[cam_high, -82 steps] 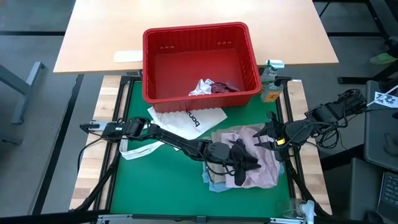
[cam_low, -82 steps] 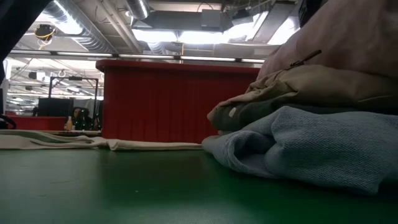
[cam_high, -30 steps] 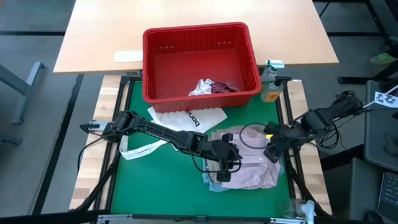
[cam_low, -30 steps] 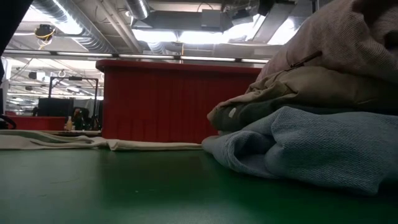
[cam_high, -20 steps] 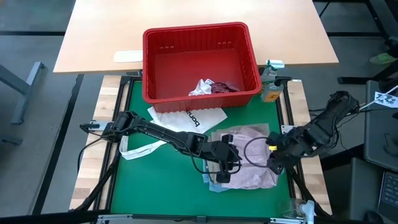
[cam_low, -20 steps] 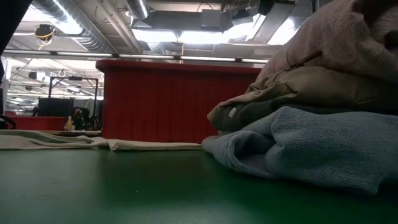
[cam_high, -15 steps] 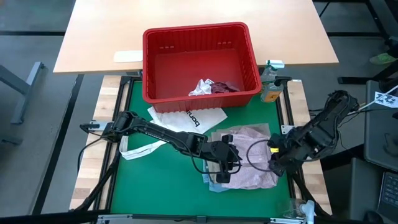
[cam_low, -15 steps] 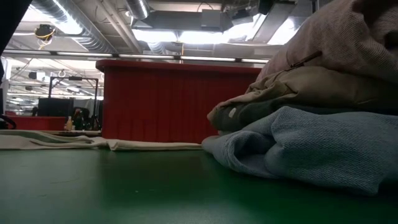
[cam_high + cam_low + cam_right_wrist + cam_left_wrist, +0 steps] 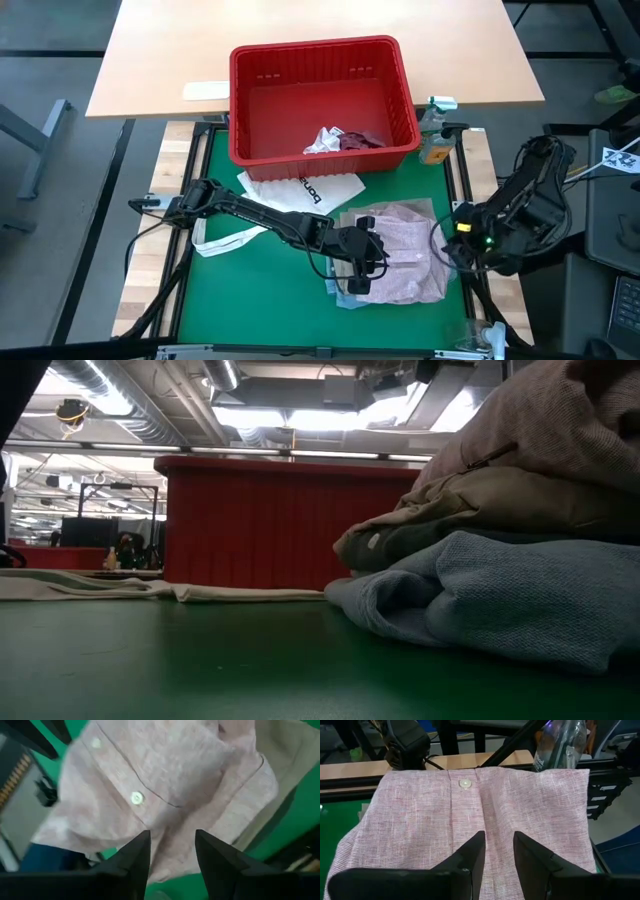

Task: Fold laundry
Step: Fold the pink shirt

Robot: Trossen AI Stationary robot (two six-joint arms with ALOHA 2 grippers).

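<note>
Green mat (image 9: pixel 260 290) under left gripper (image 9: pixel 496 851), narrowly parted over pink shirt (image 9: pixel 485 810); right gripper (image 9: pixel 170 851) empty, parted too; ceiling lights (image 9: pixel 300 418) behind.

Two slim black jointed arms, the left arm (image 9: pixel 250 212) and the right arm (image 9: pixel 515 205), trail looping black cables, the right showing a yellow mark and a small green light.

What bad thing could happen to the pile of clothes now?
The pink shirt lies on top of a stack of folded clothes, and the left gripper sits at its edge with fingers apart. If it drags on lifting, the fold could come undone. The right gripper beside the stack might snag the shirt's edge.
</note>
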